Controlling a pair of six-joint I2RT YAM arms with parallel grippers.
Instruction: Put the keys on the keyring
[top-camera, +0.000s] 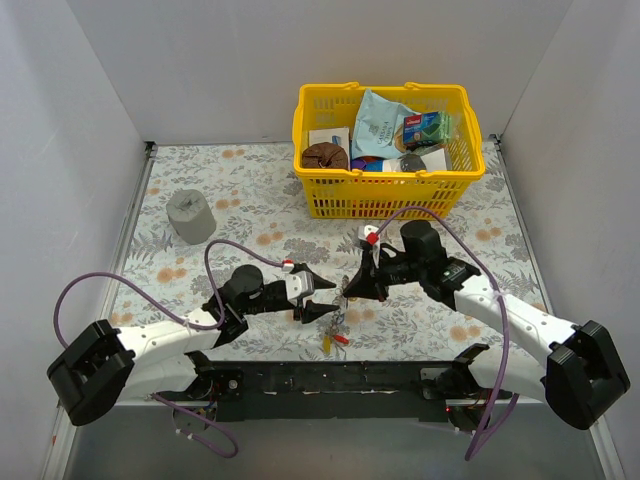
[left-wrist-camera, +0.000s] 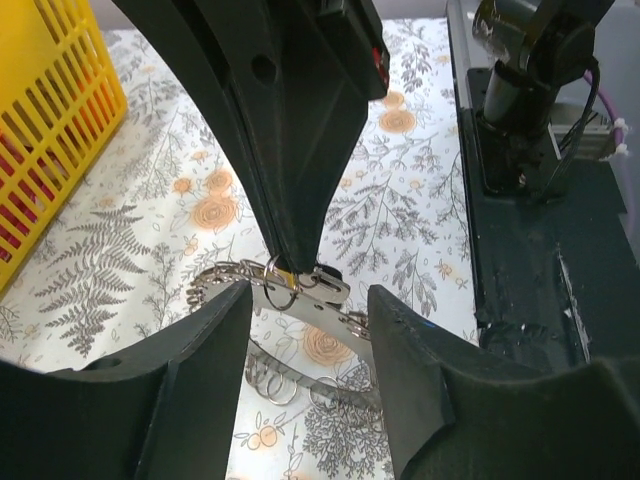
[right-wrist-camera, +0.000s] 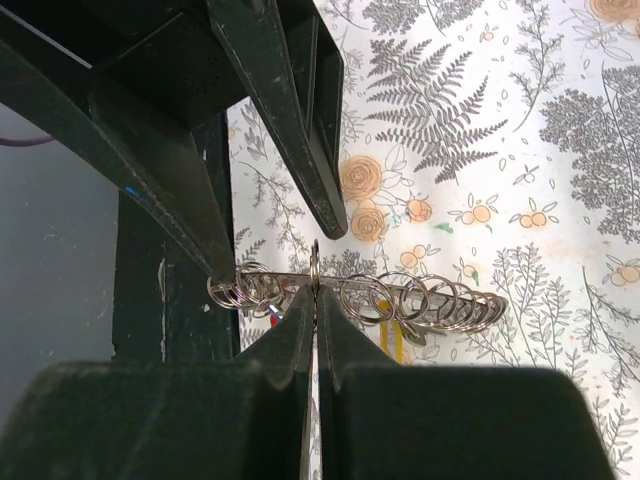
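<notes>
Surface (top-camera: 260, 200): a floral-patterned cloth is spread over it, and everything else is carried on it.
Yellow basket (top-camera: 380, 200): it is set at the far side, right of centre, and is filled with packets and small goods.
Left arm (top-camera: 160, 340): it is stretched from the near left corner towards the middle.
Right arm (top-camera: 510, 315): it is stretched from the near right corner towards the middle, so that the two arms meet tip to tip.
Grey cylinder (top-camera: 190, 216): it is stood upright at the far left, well apart from both arms.
Left gripper (left-wrist-camera: 310, 305): its fingers are held partly apart on either side of the keyring, and nothing is seen to be gripped by them.
Right gripper (right-wrist-camera: 316, 292): its fingers are pressed together on a thin loop at the keyring's rim.
Keyring (right-wrist-camera: 470, 300): it is held between the two grippers, above the surface and near its front edge, and is strung with many small loops.
Keys (top-camera: 330, 338): yellow and red pieces are seen hanging just below the keyring.
</notes>
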